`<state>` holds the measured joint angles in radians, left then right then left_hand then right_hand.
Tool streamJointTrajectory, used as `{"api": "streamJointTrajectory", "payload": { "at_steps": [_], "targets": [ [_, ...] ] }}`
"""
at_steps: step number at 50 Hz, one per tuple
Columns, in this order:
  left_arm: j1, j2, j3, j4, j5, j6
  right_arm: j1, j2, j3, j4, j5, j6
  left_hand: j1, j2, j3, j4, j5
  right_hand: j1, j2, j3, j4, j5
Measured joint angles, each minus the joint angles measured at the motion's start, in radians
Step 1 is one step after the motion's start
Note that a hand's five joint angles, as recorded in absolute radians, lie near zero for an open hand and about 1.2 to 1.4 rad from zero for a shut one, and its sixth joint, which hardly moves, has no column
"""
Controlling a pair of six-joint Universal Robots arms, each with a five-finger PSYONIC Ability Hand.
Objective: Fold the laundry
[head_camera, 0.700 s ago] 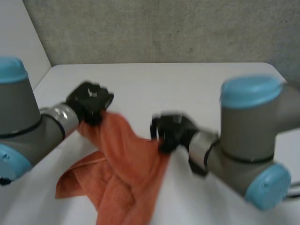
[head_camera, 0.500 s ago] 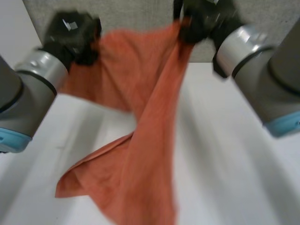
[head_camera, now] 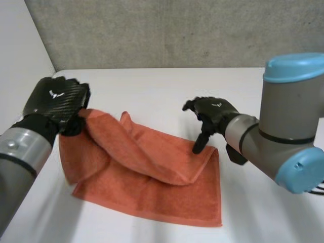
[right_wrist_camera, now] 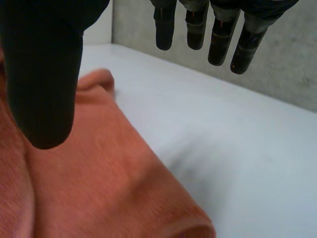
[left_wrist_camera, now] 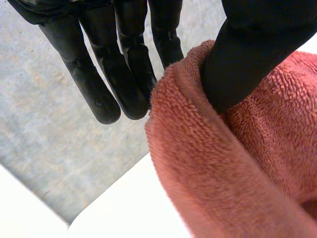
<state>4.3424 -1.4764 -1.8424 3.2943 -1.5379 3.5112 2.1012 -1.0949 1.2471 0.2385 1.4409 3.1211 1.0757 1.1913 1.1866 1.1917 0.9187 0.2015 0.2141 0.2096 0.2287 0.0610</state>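
An orange towel [head_camera: 152, 172] lies on the white table [head_camera: 167, 83], its far part doubled over into a long diagonal fold. My left hand [head_camera: 55, 101] is at the towel's far left corner, which rises up to it. In the left wrist view the thumb [left_wrist_camera: 247, 54] presses the towel's thick rolled edge [left_wrist_camera: 198, 148] against the straight fingers [left_wrist_camera: 124, 74]. My right hand [head_camera: 215, 111] hovers over the towel's right edge, with one finger pointing down at the fold's end. In the right wrist view its thumb [right_wrist_camera: 44, 69] and fingers [right_wrist_camera: 218, 34] are spread apart above the towel [right_wrist_camera: 99, 188], holding nothing.
A grey wall [head_camera: 177, 30] runs along the back of the table. Bare white tabletop stretches beyond the towel and to its right. The left edge of the table runs close beside my left arm [head_camera: 20, 157].
Both hands swung the towel high in the air, then brought it down. It now lies spread on the table. The right hand has let go of its corner.
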Motion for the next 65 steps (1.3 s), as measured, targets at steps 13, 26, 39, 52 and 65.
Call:
{"api": "streamJointTrajectory", "payload": {
  "at_steps": [13, 26, 39, 52, 65],
  "targets": [
    [0.128, 0.106, -0.151, -0.104, 0.025, 0.119, -0.111, -0.096, 0.243, -0.103, -0.007, 0.002, -0.277, -0.341, -0.333, -0.341, -0.255, 0.000, 0.000, 0.000, 0.000, 0.000],
    [0.096, 0.036, -0.073, -0.121, 0.081, 0.241, -0.145, -0.094, 0.292, -0.147, -0.046, 0.001, -0.713, -0.843, -0.834, -0.848, -0.758, 0.000, 0.000, 0.000, 0.000, 0.000],
    [-0.101, -0.134, 0.142, -0.141, 0.052, 0.086, -0.162, -0.094, 0.321, -0.166, -0.048, -0.003, -0.702, -0.802, -0.798, -0.803, -0.699, 0.000, 0.000, 0.000, 0.000, 0.000],
    [-0.109, -0.352, 0.163, -0.337, -0.145, 0.104, -0.160, -0.094, 0.334, -0.174, -0.050, -0.013, -0.701, -0.817, -0.814, -0.824, -0.729, 0.000, 0.000, 0.000, 0.000, 0.000],
    [-0.097, -0.398, 0.107, -0.220, -0.146, 0.108, -0.157, -0.087, 0.340, -0.184, -0.051, -0.016, -0.697, -0.809, -0.806, -0.811, -0.707, 0.000, 0.000, 0.000, 0.000, 0.000]
  ]
}}
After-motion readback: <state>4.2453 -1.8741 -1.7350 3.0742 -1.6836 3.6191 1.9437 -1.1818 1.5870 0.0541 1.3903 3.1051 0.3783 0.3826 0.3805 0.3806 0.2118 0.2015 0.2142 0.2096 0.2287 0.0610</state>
